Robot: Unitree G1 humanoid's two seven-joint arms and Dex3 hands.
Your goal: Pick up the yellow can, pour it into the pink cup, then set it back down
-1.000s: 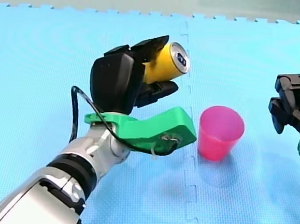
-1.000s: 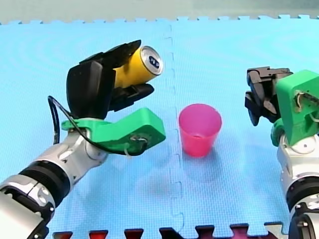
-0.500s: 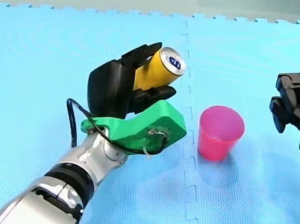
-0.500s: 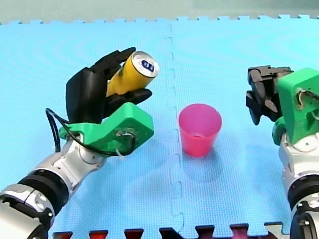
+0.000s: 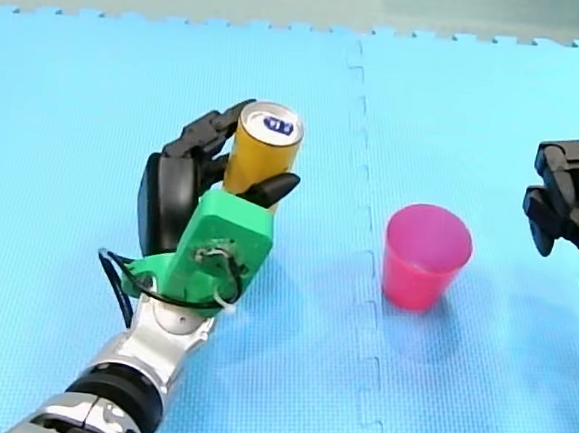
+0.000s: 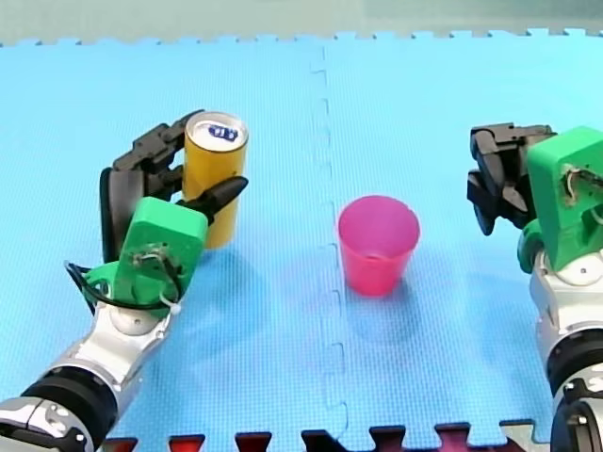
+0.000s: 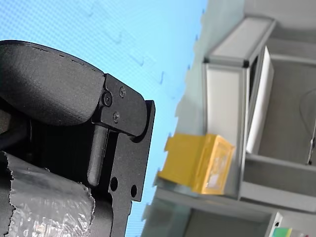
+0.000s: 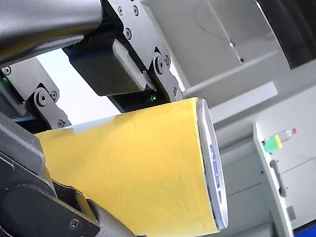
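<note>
A yellow can (image 5: pixel 265 152) with a silver top stands upright in my left hand (image 5: pixel 248 159), which is shut around its side, left of the mat's seam. I cannot tell whether its base touches the mat. In the second wrist view the can (image 8: pixel 138 168) lies between black fingers (image 8: pixel 106 69). The pink cup (image 5: pixel 425 255) stands upright on the mat, a hand's width to the right of the can. My right hand (image 6: pixel 502 184) hovers at the right edge, beyond the cup, holding nothing.
The blue foam mat (image 5: pixel 97 111) has a jigsaw seam (image 5: pixel 362 313) running between can and cup. Dark red pieces (image 6: pixel 283 443) line its near edge. Beyond the mat's far edge a grey shelf stands behind a yellow box (image 7: pixel 200 163).
My left hand has turned the can from tilted toward the cup back to upright, and has carried it left and down, away from the cup. The right hand and cup stayed put.
</note>
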